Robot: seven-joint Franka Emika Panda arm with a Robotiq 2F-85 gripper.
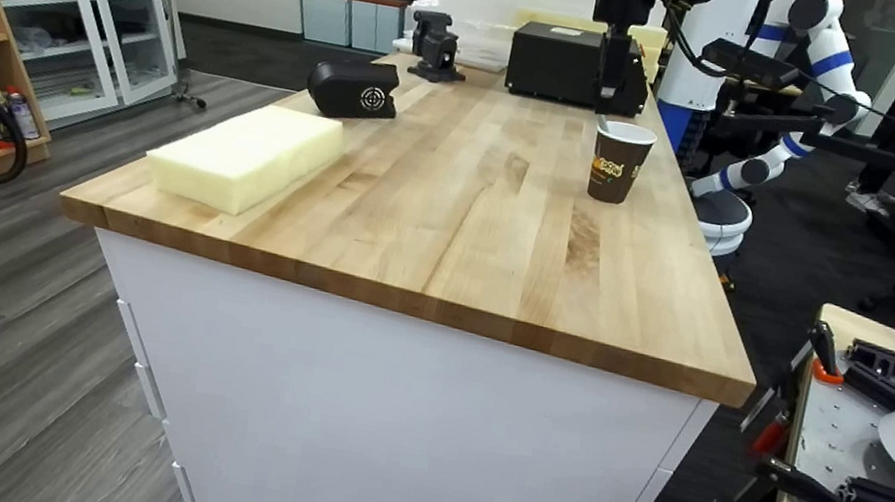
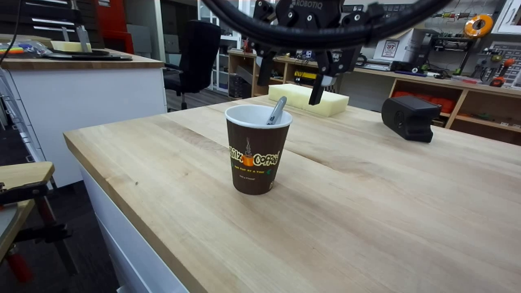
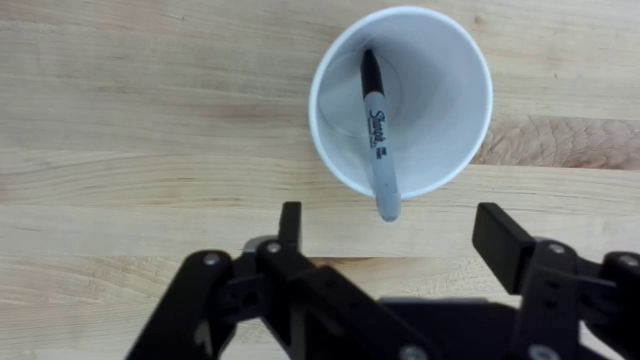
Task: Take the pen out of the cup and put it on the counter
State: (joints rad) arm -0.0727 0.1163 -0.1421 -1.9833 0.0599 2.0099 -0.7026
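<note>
With spread, empty gripper (image 2: 290, 87) | could tip cup (image 2: 256, 162) near long edge of counter (image 1: 452, 225) — from clipping rim (image 3: 312, 107), not pen (image 3: 378, 135)

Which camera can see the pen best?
The wrist view: it looks down into the cup and shows the pen from black end to grey end. Both exterior views show only its grey upper part; the cup hides the rest.

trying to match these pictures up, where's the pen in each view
In an exterior view: pen right of centre, upper half, only its end showing.
In an exterior view: pen just above centre, slightly right.
Wrist view: pen mostly above centre, slightly right.
Shared landmark: the cup it leans in.
</note>
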